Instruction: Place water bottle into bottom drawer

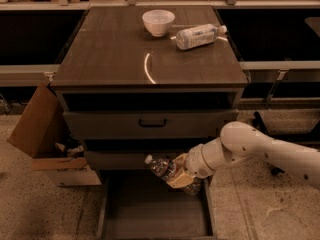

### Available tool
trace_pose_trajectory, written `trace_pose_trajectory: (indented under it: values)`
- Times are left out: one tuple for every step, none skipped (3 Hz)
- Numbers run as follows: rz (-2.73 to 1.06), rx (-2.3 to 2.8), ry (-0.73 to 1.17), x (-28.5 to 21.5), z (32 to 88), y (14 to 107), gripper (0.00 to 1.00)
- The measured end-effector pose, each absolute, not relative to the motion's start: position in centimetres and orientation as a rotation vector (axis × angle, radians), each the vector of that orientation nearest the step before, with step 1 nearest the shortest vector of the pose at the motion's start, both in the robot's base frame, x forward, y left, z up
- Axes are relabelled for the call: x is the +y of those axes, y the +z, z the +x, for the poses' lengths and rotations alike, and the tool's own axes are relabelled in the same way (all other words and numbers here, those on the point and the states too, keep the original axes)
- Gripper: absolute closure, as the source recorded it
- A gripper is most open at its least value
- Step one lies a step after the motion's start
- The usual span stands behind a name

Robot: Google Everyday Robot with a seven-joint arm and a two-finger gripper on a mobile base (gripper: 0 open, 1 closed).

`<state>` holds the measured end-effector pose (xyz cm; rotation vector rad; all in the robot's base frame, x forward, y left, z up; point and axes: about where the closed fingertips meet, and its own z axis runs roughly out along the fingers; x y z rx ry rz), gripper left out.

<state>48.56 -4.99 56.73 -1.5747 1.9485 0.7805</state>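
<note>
Gripper (181,178) sits at the end of the white arm (250,149), which comes in from the right. Tan fingers (175,176) are closed round the body of the clear ribbed plastic water bottle (160,167) with a small white cap, and the bottle is off every surface. Long axis is near horizontal but tilted: cap end up and to the left of the gripper, base end down and to its right, tucked under the wrist. The bottle hangs in front of the grey-brown wooden cabinet (150,59), with the open bottom drawer (150,214), a plain box tray, directly below the gripper; it is over the drawer's back part, right of centre. Hidden: the bottle's mid-section is behind the fingers, so the label band can't be made out, and the base merges into the wrist. The drawer's near edge is cut off at the bottom of the view and the arm runs out at the right. Just above the gripper is a drawer front with a dark handle (152,123). Far above it, on the cabinet top, are a white bowl (158,21) and, right of that, a second clear bottle (197,35) with a wide pale label, on its side with its cap to the right. Well left of the gripper is an open brown cardboard box (37,129) on the floor, contents too small to tell.
</note>
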Motion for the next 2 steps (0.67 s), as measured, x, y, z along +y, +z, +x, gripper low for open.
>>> trace_pose_trajectory:
  values:
    - [-1.588,1.963,0.774,-4.8,48.7,55.8,1.0]
    - [-1.61,1.986,0.76,-4.8,49.5,51.2,1.0]
